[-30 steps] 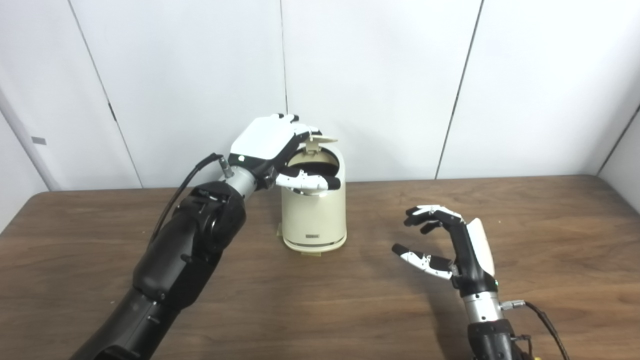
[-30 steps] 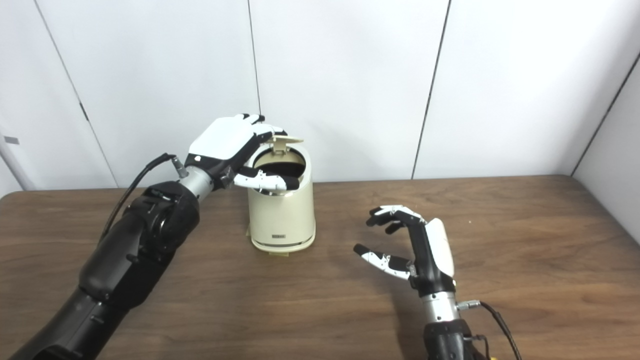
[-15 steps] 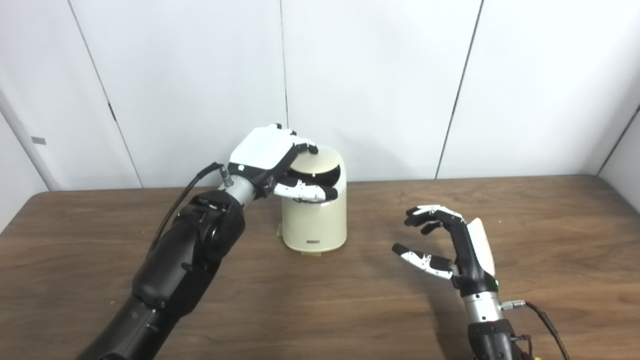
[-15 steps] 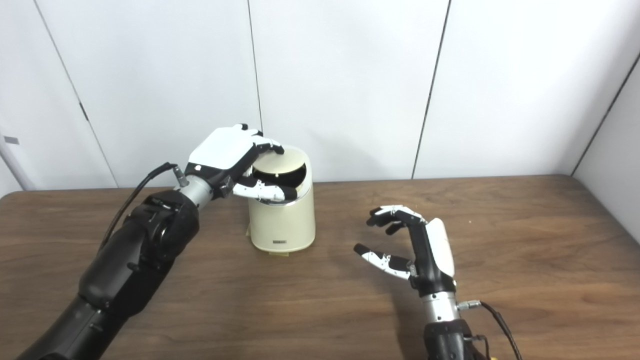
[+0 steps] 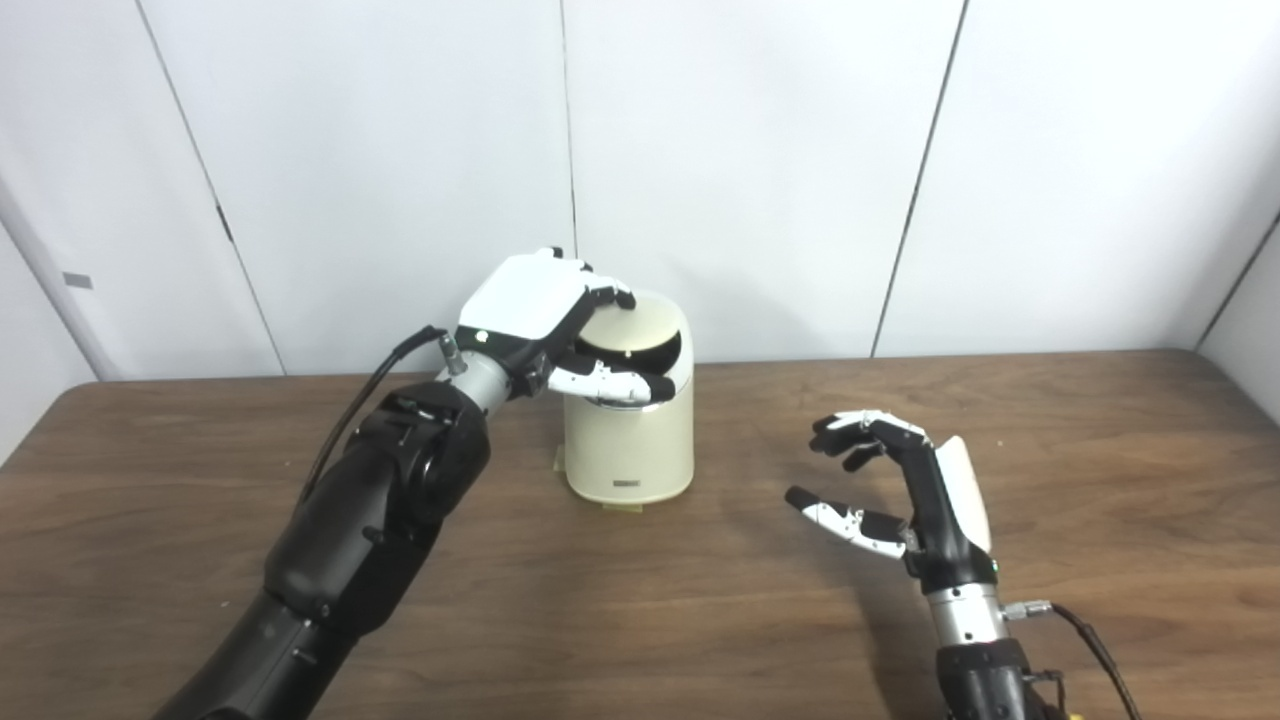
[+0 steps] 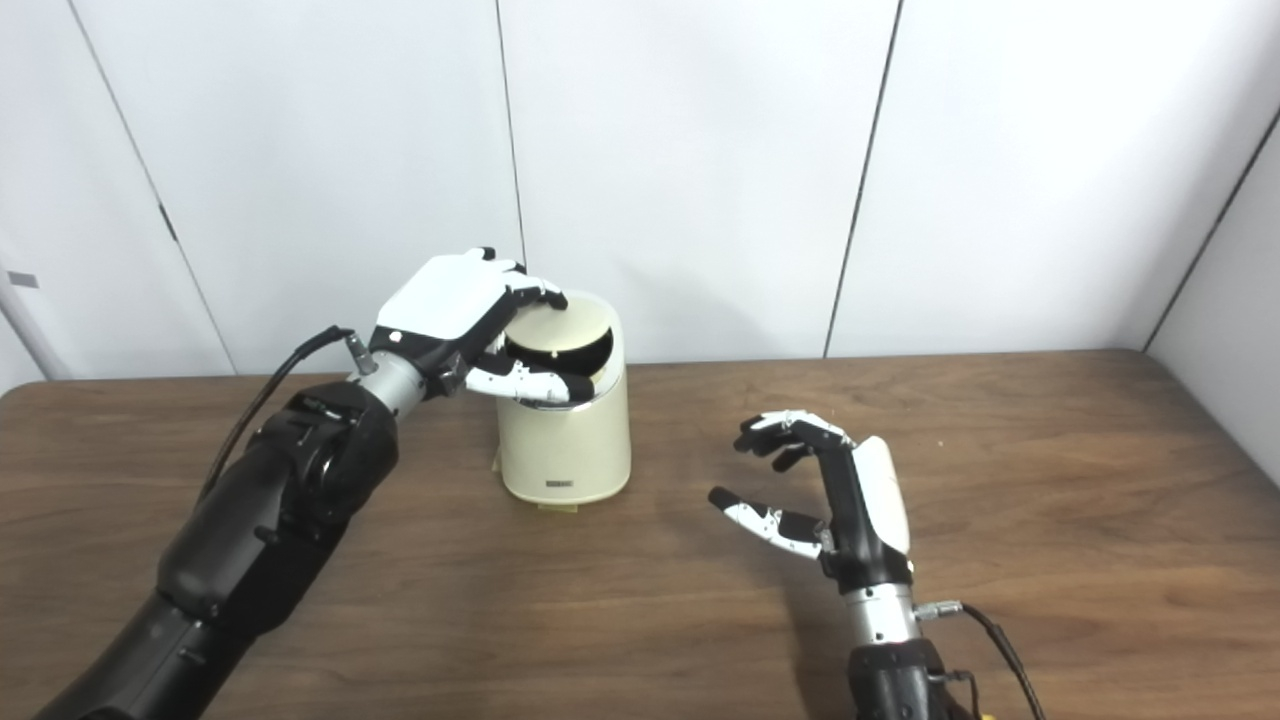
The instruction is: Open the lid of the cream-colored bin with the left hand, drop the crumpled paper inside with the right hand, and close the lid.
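The cream-colored bin (image 5: 628,440) stands at the middle back of the table. Its round lid (image 5: 648,318) is lowered and tilted, with a dark gap showing under its front edge. My left hand (image 5: 530,300) is over the bin's left side: its fingers lie on top of the lid and its thumb runs across the front of the rim below the gap. My right hand (image 5: 915,490) is held over the table to the bin's right, open and empty, fingers curled. No crumpled paper shows in either view.
The brown wooden table (image 5: 640,610) runs wide on both sides of the bin. White wall panels (image 5: 750,150) stand close behind the bin. A cable (image 5: 1090,640) trails from my right wrist at the bottom right.
One second ago the lid stood upright behind the opening, held by my left hand. The hand brought it down over the opening. In the last half second nothing moved. The right hand stayed still.
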`<action>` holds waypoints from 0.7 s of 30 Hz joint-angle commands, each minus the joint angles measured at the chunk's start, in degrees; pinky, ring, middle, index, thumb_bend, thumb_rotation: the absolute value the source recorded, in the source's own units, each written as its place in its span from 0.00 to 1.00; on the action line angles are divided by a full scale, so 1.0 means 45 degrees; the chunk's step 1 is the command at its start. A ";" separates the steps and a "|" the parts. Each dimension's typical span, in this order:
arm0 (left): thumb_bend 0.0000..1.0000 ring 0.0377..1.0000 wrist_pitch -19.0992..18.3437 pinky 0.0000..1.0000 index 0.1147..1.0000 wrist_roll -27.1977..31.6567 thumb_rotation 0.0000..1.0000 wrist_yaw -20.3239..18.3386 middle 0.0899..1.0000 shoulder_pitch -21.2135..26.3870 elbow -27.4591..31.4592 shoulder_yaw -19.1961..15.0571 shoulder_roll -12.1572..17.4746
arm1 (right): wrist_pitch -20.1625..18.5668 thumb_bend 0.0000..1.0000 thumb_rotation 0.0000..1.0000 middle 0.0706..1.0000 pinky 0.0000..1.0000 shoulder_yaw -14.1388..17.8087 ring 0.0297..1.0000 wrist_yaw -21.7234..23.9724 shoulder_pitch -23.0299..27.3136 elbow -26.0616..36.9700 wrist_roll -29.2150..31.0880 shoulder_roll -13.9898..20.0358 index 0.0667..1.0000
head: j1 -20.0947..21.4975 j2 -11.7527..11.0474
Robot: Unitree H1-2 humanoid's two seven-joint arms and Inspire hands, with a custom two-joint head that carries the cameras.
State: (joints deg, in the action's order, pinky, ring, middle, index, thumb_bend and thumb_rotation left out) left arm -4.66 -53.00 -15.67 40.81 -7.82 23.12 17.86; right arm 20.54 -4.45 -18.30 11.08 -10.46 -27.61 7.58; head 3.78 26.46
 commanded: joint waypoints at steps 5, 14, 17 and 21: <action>1.00 0.92 0.0351 1.00 0.80 -0.2027 0.99 0.0911 0.82 0.0040 0.0340 0.0887 0.0492 | -0.0048 0.48 0.14 0.59 0.39 -0.0185 0.51 -0.0093 -0.0860 -0.0525 -0.0039 -0.0359 0.46 | 0.0030 0.0080; 1.00 0.95 0.0301 1.00 0.81 -0.3510 0.99 0.1829 0.84 -0.0825 0.0458 0.1298 0.0443 | 0.0086 0.48 0.14 0.60 0.43 -0.0196 0.55 -0.0194 -0.0775 -0.0673 -0.0041 -0.0347 0.46 | 0.0008 0.0122; 1.00 0.94 0.0392 1.00 0.80 -0.3585 1.00 0.2067 0.84 -0.0952 0.0392 0.1257 0.0439 | 0.0051 0.48 0.14 0.60 0.42 -0.0203 0.54 -0.0203 -0.0770 -0.0629 -0.0095 -0.0351 0.46 | -0.0001 0.0133; 0.99 0.94 0.0405 1.00 0.80 -0.3566 1.00 0.2071 0.83 -0.0979 0.0372 0.1220 0.0444 | 0.0171 0.48 0.14 0.60 0.44 -0.0197 0.55 -0.0186 -0.0752 -0.0706 -0.0014 -0.0335 0.46 | 0.0010 0.0128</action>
State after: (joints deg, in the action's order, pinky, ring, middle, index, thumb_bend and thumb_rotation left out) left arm -3.02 -68.37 -6.08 35.55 -6.02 28.65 19.27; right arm 19.82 -4.45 -18.25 11.00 -10.30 -27.80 7.58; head 3.78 26.98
